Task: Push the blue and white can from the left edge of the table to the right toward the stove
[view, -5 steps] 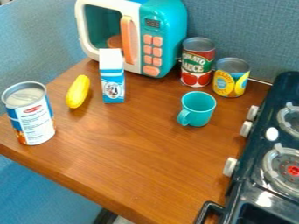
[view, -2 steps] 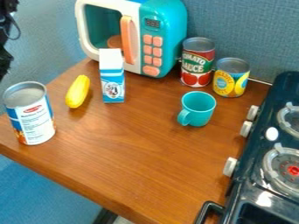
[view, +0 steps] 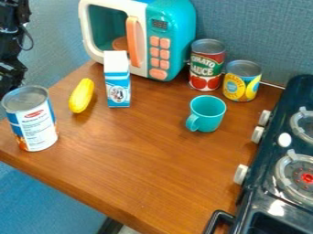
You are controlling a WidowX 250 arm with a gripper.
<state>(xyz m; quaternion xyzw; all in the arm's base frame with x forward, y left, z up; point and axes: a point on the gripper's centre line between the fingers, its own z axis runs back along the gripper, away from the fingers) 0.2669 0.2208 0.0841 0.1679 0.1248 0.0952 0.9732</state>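
Note:
The black gripper (view: pixel 11 75) hangs at the upper left edge of the camera view, beyond the table's left side, just above and behind a white-and-blue can (view: pixel 38 125). That can stands upright near the table's left corner. To its right lies a yellow squash-like toy (view: pixel 81 95), and beside it a blue-and-white milk carton (view: pixel 117 82) stands upright. A teal cup (view: pixel 207 114) rests upright right of the middle, its handle toward the lower left. Behind it are a red tomato sauce can (view: pixel 207 66) and a shorter yellow can (view: pixel 241 82).
A teal and white toy microwave (view: pixel 174 41) stands at the back of the wooden table (view: pixel 153 169), its window side facing the carton. Along the right edge is a dark toy stove (view: pixel 269 183) with white knobs and burners. A blue-grey partition (view: pixel 256 32) rises behind.
The black arm and gripper have come in at the upper left, moving rightward and down to near the white-and-blue can. The objects on the table have stayed in place.

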